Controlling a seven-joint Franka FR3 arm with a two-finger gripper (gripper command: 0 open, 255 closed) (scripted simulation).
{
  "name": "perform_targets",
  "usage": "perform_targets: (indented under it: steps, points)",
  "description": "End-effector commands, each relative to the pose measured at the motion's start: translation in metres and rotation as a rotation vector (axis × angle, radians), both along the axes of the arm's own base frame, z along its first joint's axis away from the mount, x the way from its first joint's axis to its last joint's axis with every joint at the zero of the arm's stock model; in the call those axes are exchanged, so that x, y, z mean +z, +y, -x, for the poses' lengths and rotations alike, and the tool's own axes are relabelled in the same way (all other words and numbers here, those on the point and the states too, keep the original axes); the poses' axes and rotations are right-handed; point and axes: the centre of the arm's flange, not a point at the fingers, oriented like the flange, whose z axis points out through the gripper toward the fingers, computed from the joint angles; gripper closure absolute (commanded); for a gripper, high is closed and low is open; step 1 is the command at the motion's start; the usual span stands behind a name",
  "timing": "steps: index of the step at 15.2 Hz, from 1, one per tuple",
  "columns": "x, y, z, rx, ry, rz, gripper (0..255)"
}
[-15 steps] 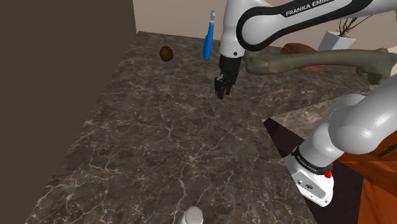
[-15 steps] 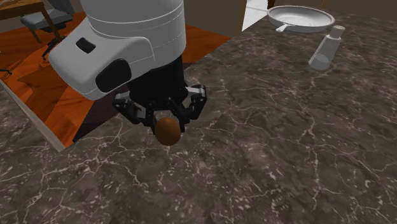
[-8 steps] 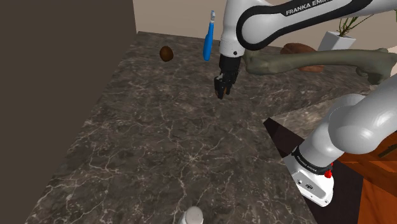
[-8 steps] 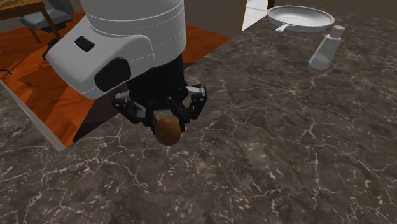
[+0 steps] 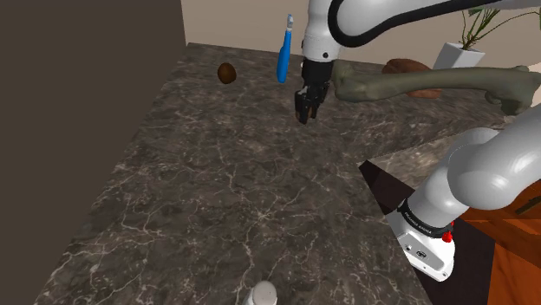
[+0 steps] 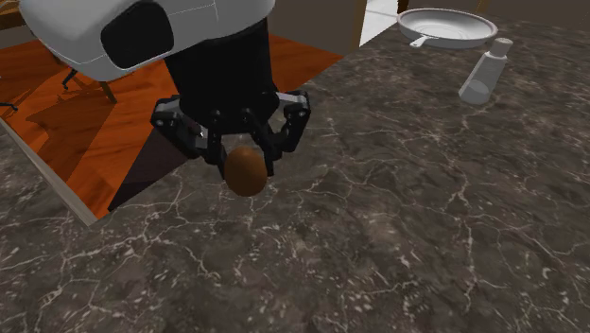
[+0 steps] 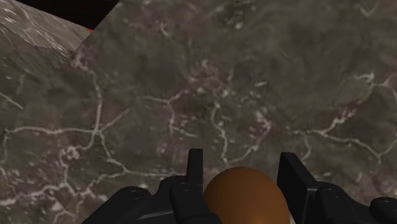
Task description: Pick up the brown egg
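A dark, white-veined marble counter (image 5: 217, 191) runs toward a beige wall, with orange wooden floor (image 6: 95, 123) past its edge. The gripper (image 6: 244, 163) has its jaws closed on the brown egg (image 6: 246, 173), which sits between the two black fingers (image 7: 195, 167) and bulges out below their tips. In the wrist view the egg (image 7: 245, 194) is clasped on both sides, with bare counter beyond it.

In the shoulder view the white arm (image 5: 485, 173) rises from the lower right and arcs across the top. Its hand comes down nearly upright, and the gripper (image 5: 304, 115) hangs over the counter's far half, pointing down.

A second brown egg-shaped thing (image 5: 226, 73) lies on the counter near the wall, well apart from the gripper and near a blue toothbrush (image 5: 283, 54). A white pan (image 6: 448, 26) and a white bottle (image 6: 483, 76) lie at the second exterior view's upper right.
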Motion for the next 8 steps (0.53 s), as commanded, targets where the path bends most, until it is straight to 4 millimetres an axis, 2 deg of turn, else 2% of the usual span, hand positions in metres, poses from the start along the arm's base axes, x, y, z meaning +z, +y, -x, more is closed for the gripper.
perform_targets:
  steps: [1, 6, 8]
  points:
    - [0.011, -0.001, 0.0, 0.0, 0.0, 0.0, 255]
    - [0.037, -0.001, 0.0, 0.0, 0.0, 0.0, 255]
    - [0.038, -0.001, 0.0, 0.0, 0.0, 0.0, 255]
